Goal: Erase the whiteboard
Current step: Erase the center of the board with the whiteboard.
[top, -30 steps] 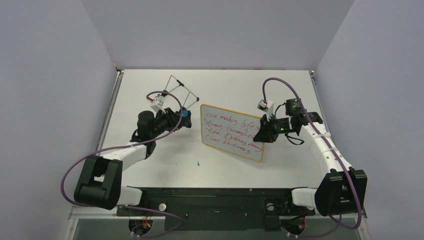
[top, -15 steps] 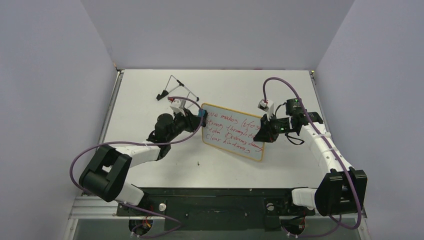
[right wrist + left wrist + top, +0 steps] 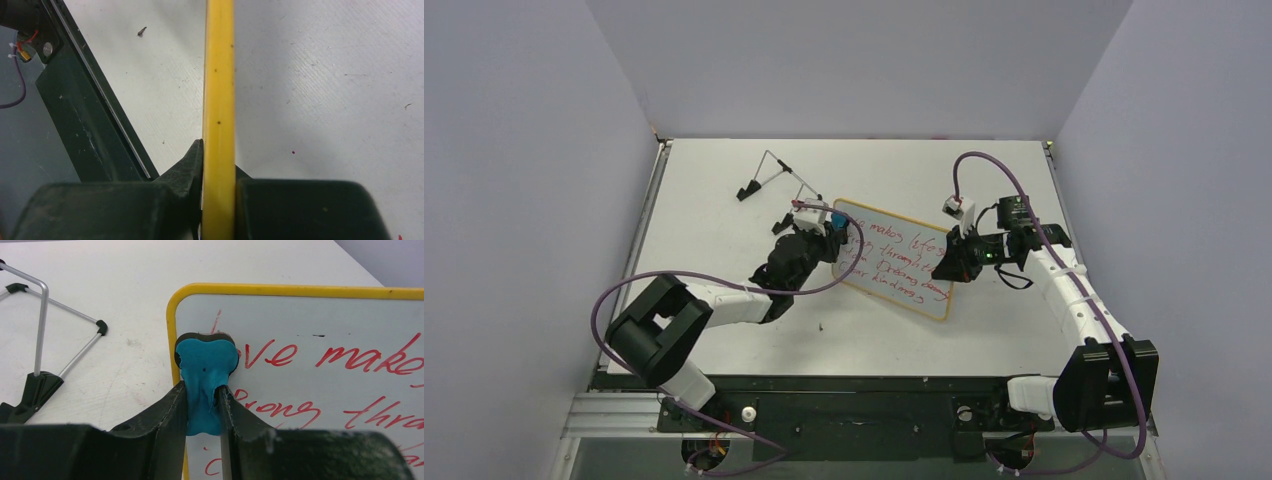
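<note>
The whiteboard [image 3: 894, 262] is a white board with a yellow rim and red handwriting, tilted up off the table. My right gripper [image 3: 946, 268] is shut on its right edge; in the right wrist view the yellow rim [image 3: 218, 100] runs straight up between the jaws. My left gripper [image 3: 832, 232] is shut on a small blue eraser [image 3: 206, 375], squeezed between its fingers [image 3: 167, 410]. The eraser's dark-backed head rests against the board's upper left corner [image 3: 172, 310], over the start of the first written line. Red words [image 3: 350, 357] cover the rest of the board.
A thin wire stand [image 3: 776, 177] with black feet lies on the table behind the left arm, seen also in the left wrist view as the wire stand [image 3: 42, 335]. A small dark speck [image 3: 821, 325] lies near the front. The black base rail [image 3: 844, 395] runs along the near edge.
The left arm has swung right from beside the wire stand, carrying the blue eraser onto the whiteboard's upper left corner. The right arm has held the board still.
</note>
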`<state>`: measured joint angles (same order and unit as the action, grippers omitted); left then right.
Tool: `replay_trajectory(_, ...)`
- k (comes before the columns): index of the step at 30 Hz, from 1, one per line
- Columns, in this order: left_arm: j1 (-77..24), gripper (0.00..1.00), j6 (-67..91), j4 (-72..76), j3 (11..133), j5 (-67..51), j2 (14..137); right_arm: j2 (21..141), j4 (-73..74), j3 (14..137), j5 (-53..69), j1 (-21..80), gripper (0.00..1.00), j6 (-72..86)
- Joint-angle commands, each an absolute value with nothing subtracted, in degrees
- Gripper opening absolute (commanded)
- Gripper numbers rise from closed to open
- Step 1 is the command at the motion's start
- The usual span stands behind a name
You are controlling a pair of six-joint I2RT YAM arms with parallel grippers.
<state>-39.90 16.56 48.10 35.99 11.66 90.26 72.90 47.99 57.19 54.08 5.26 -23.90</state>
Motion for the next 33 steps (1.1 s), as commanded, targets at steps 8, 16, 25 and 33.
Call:
replay_trajectory(8, -43.30, 0.00, 11.92, 48.72, 34.77, 19.15, 92.18, 71.90, 48.36, 57.43, 52.65, 6.85, 0.00, -28.02)
replay_trajectory(16, -41.13, 0.00, 10.13, 44.66, 37.29, 18.32, 88.76, 71.98, 48.43, 57.54, 52.56, 7.19, 0.00, -28.12)
replay_trajectory(25, -40.97, 0.00, 9.28, 41.71, 41.56, 14.84, 85.88, 71.82, 48.49, 57.56, 52.37, 7.21, 0.00, -28.13)
replay_trajectory(33, -40.03, 0.00, 9.48, 40.98, 41.66, 13.60, 83.88, 72.10, 48.52, 57.64, 52.32, 7.59, 0.00, -28.16)
